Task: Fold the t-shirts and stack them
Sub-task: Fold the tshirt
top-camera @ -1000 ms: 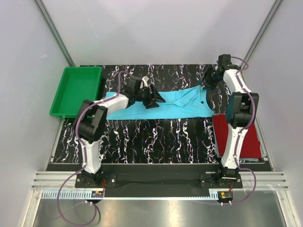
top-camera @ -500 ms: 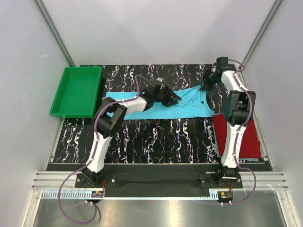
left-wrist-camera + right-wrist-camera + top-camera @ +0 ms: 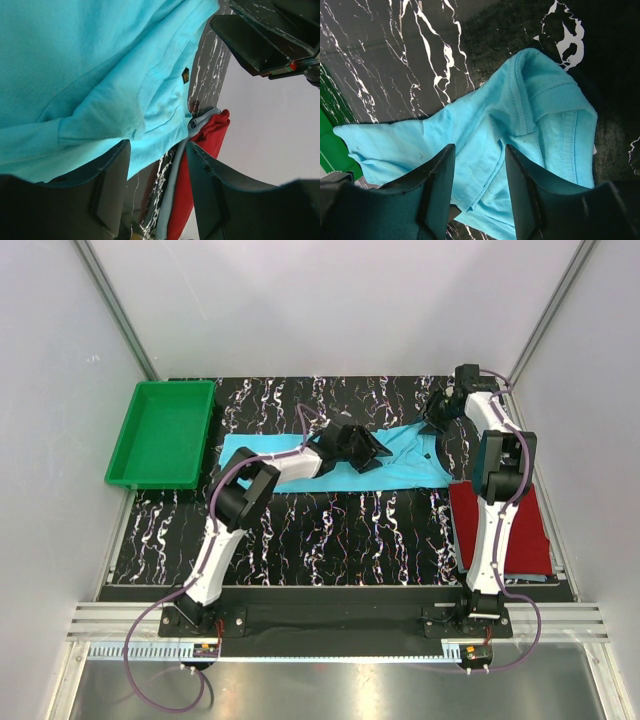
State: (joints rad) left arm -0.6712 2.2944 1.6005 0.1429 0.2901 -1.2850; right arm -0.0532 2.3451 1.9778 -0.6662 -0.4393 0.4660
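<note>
Three t-shirts lie on the black, white-veined table (image 3: 330,525). The turquoise t-shirt (image 3: 405,468) stretches sideways across the far half. Its left end reaches toward the green tray (image 3: 165,435) at the table's far left edge, and its right end lies just beside the red t-shirt (image 3: 535,530). The red one is a flat folded rectangle at the near right edge, partly under the right arm. A broad band of marbled tabletop runs between the turquoise hem and the arm bases. White walls close in on three sides, tightest at the far right corner.

The turquoise cloth is soft knit, rumpled into shallow folds and doubled over near the middle, with stitched seams and a ribbed collar bunched at its right end. A small dark neck label (image 3: 185,75) shows on it. The tray is hard plastic with raised walls.

The left gripper (image 3: 157,145) hangs over the middle of the turquoise shirt, its arm lying across the cloth; its fingers stand apart and clamp nothing. The right gripper (image 3: 480,148) hovers above the collar end near the far right corner, jaws likewise spread and gripping nothing
</note>
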